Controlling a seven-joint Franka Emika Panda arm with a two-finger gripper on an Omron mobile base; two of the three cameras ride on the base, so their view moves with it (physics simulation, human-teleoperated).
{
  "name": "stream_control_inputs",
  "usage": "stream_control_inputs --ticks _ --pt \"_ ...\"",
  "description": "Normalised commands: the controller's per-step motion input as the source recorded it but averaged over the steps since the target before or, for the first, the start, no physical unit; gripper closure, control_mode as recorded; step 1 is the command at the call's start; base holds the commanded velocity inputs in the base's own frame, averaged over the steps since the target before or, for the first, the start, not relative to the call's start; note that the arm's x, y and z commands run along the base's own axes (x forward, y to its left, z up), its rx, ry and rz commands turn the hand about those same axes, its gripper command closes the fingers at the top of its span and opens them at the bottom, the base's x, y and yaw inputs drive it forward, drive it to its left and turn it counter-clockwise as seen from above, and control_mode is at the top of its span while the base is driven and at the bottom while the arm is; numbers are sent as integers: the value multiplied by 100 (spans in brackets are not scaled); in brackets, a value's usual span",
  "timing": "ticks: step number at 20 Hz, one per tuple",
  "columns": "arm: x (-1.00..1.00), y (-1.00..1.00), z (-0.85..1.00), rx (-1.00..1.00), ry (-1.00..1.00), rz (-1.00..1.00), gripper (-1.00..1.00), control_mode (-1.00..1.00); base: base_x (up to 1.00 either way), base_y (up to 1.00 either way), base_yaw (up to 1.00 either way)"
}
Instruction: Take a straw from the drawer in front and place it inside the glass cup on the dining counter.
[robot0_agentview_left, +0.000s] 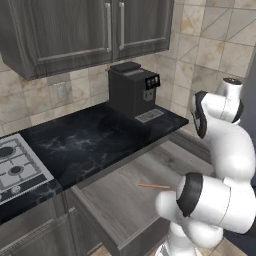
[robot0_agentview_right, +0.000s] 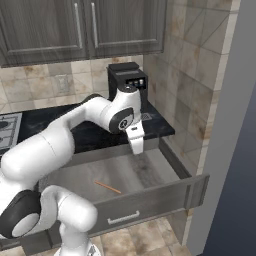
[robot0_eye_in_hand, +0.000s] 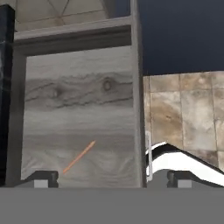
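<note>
The drawer (robot0_agentview_right: 150, 204) stands pulled out under the black counter, its grey wood-grain floor (robot0_eye_in_hand: 78, 96) bare apart from the straw. The straw (robot0_agentview_right: 107, 187) is a thin orange-brown stick lying flat about midway between the drawer's front and back; it also shows as straw (robot0_agentview_left: 154, 186) and straw (robot0_eye_in_hand: 78, 156). My gripper (robot0_agentview_right: 137, 149) hangs over the front half of the drawer, pointing down, well above the straw. Its fingertips (robot0_eye_in_hand: 41, 177) stand far apart with nothing between them, so the gripper (robot0_eye_in_hand: 111, 179) is open. The glass cup and the dining counter are out of view.
A dark coffee machine (robot0_agentview_left: 132, 90) stands on the black counter (robot0_agentview_left: 90, 145) behind the drawer, with a gas hob (robot0_agentview_left: 15, 170) at the left. Grey wall cabinets (robot0_agentview_right: 85, 30) hang above. A tall dark panel (robot0_agentview_right: 235, 150) rises to the right of the drawer.
</note>
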Motion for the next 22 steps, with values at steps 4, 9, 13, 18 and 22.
stream_control_inputs --ticks 4,9,13,18,22 --pt "-8 62 -20 0 6 52 -100 -100 0 0 0" --pt "-22 76 -33 -1 0 46 -100 -100 0 0 0" --pt "-17 75 -34 -1 0 47 -100 -100 0 0 0" --pt "4 59 -15 0 -1 46 -100 -100 0 0 0" --pt "18 25 -2 -3 -2 48 -100 -100 0 0 0"
